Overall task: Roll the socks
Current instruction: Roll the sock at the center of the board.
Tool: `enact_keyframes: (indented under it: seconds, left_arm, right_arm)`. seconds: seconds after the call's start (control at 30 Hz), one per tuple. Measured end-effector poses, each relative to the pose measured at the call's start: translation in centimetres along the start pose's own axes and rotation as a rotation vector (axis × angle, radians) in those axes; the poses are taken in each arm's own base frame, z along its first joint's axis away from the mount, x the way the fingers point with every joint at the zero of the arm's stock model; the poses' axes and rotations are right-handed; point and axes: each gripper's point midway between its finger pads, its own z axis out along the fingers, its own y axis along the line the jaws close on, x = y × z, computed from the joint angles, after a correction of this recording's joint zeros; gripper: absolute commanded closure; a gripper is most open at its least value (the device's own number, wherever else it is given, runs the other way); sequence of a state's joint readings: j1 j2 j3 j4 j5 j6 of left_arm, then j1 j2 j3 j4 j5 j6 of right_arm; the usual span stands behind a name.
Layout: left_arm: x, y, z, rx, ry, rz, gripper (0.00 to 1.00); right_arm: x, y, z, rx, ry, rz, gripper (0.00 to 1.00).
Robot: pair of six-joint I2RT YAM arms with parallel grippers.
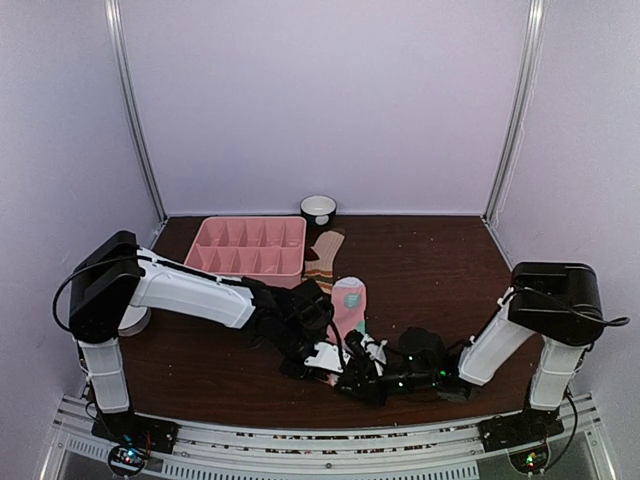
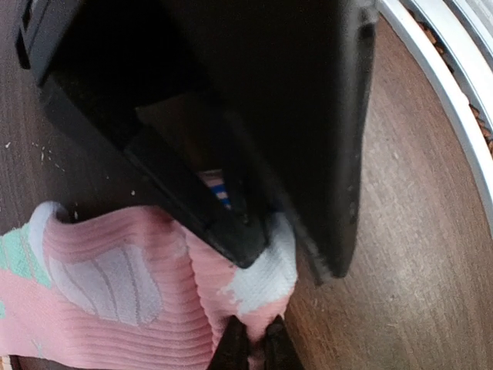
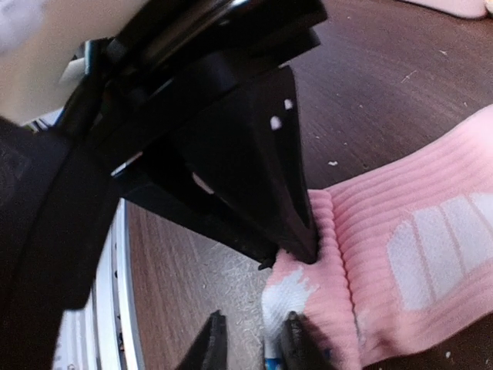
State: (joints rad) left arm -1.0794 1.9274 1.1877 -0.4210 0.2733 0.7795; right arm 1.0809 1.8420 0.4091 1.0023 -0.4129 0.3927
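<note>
The pink sock [image 1: 348, 303] with teal and white patches lies flat on the table, its near end under both grippers. The tan striped sock [image 1: 325, 254] lies behind it, next to the tray. My left gripper [image 2: 253, 348] is shut, pinching the pink sock [image 2: 115, 308] at its white-tipped near end; it shows in the top view [image 1: 330, 358] too. My right gripper [image 3: 253, 344] is open; one fingertip [image 3: 296, 343] touches the edge of the sock [image 3: 400, 254], the other stands over bare table. It meets the left gripper from the right in the top view [image 1: 358, 368].
A pink divided tray [image 1: 250, 246] stands at the back left, a small white-rimmed bowl [image 1: 318, 208] behind it by the wall. The metal front rail [image 2: 454, 85] runs close to the grippers. The two grippers crowd each other at the sock's end.
</note>
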Motion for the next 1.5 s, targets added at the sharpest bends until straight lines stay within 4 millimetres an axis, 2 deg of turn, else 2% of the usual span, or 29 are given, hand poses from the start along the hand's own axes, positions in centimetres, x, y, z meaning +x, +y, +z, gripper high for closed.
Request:
enact_keyframes:
  seconds: [0.07, 0.13, 0.17, 0.33, 0.47, 0.57, 0.63, 0.7, 0.73, 0.8, 0.87, 0.97, 1.07, 1.2, 1.5]
  left_arm:
    - [-0.1, 0.1, 0.1, 0.003, -0.004, -0.006, 1.0]
    - [-0.3, 0.3, 0.2, 0.021, -0.016, -0.028, 1.0]
    - [-0.4, 0.5, 0.3, 0.036, -0.025, -0.049, 1.0]
    - [-0.5, 0.6, 0.3, 0.14, -0.086, -0.148, 1.0]
    - [-0.5, -0.1, 0.1, 0.24, -0.127, -0.229, 1.0]
    - [-0.5, -0.9, 0.0, 0.31, -0.15, -0.28, 1.0]
    - [-0.5, -1.6, -0.2, 0.355, -0.16, -0.314, 1.0]
    - [-0.5, -2.1, -0.3, 0.385, -0.163, -0.332, 1.0]
    - [-0.6, -2.4, -0.4, 0.399, -0.167, -0.34, 1.0]
    - [-0.6, -2.9, -0.5, 0.43, -0.168, -0.357, 1.0]
    - [-0.6, -3.4, -0.6, 0.466, -0.171, -0.383, 1.0]
    - [-0.6, -3.6, -0.6, 0.51, -0.172, -0.415, 1.0]
    - [-0.6, -3.6, -0.7, 0.546, -0.179, -0.448, 1.0]
    - [-0.4, -3.6, -0.8, 0.574, -0.185, -0.481, 1.0]
    - [0.1, -3.8, -1.0, 0.606, -0.185, -0.525, 1.0]
  right_arm:
    - [0.0, 0.1, -0.5, 0.003, 0.001, -0.005, 0.41]
    - [-0.2, 0.2, -1.0, 0.011, -0.006, -0.011, 0.02]
    - [-0.3, 0.3, -1.4, 0.015, -0.012, -0.023, 0.0]
    - [-1.4, 0.1, -3.0, 0.075, -0.04, -0.07, 0.0]
    - [-2.5, -0.1, -4.5, 0.215, -0.053, -0.14, 0.0]
    - [-5.4, -0.1, -6.5, 0.369, -0.127, -0.142, 0.0]
    - [-8.2, -0.7, -9.2, 0.474, -0.246, -0.065, 0.0]
    - [-9.1, -1.2, -10.9, 0.501, -0.318, -0.027, 0.0]
    - [-8.9, -1.4, -11.6, 0.502, -0.345, -0.02, 0.0]
    - [-7.0, -2.1, -12.2, 0.528, -0.322, -0.048, 0.0]
    - [-4.2, -1.6, -11.4, 0.534, -0.232, -0.141, 0.04]
    - [-1.0, 0.7, -9.6, 0.472, -0.112, -0.307, 0.11]
    - [1.0, 1.6, -8.5, 0.442, -0.034, -0.432, 0.18]
    - [1.8, 2.2, -6.8, 0.43, 0.024, -0.541, 0.29]
    - [0.2, 5.3, -1.0, 0.331, 0.056, -0.721, 0.5]
